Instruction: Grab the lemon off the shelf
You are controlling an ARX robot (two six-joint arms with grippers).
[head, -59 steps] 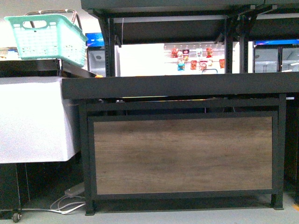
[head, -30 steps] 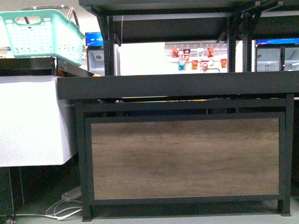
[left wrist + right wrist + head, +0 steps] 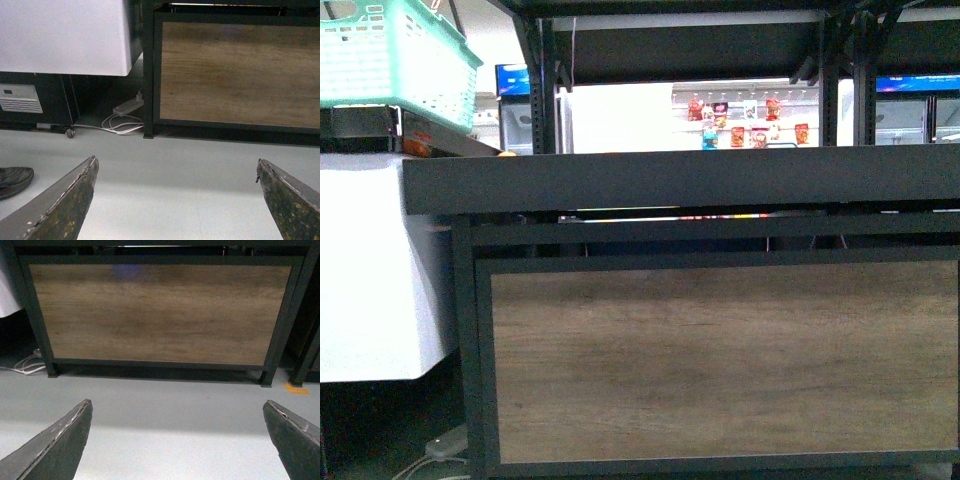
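Note:
The shelf [image 3: 680,180] is a black metal-framed stand with a dark tray rim and a brown wood-grain front panel [image 3: 720,360]; it fills the front view. The panel also shows in the left wrist view [image 3: 240,75] and the right wrist view [image 3: 160,315]. No lemon is in view; the tray tops are hidden from this height. A small orange bit [image 3: 506,153] shows at the tray's left end. My left gripper [image 3: 176,167] is open and empty above the grey floor. My right gripper [image 3: 177,407] is open and empty above the floor too. Neither arm shows in the front view.
A white freezer case [image 3: 370,260] stands left of the shelf, with a teal basket [image 3: 390,60] on top. A power strip and white cables [image 3: 122,117] lie on the floor by the shelf's left leg. A shoe [image 3: 14,178] shows on the floor. An orange floor mark [image 3: 296,388] lies right.
The front view has moved closer to the shelf: the panel looks bigger, and the basket and freezer case have slid left and partly out of view.

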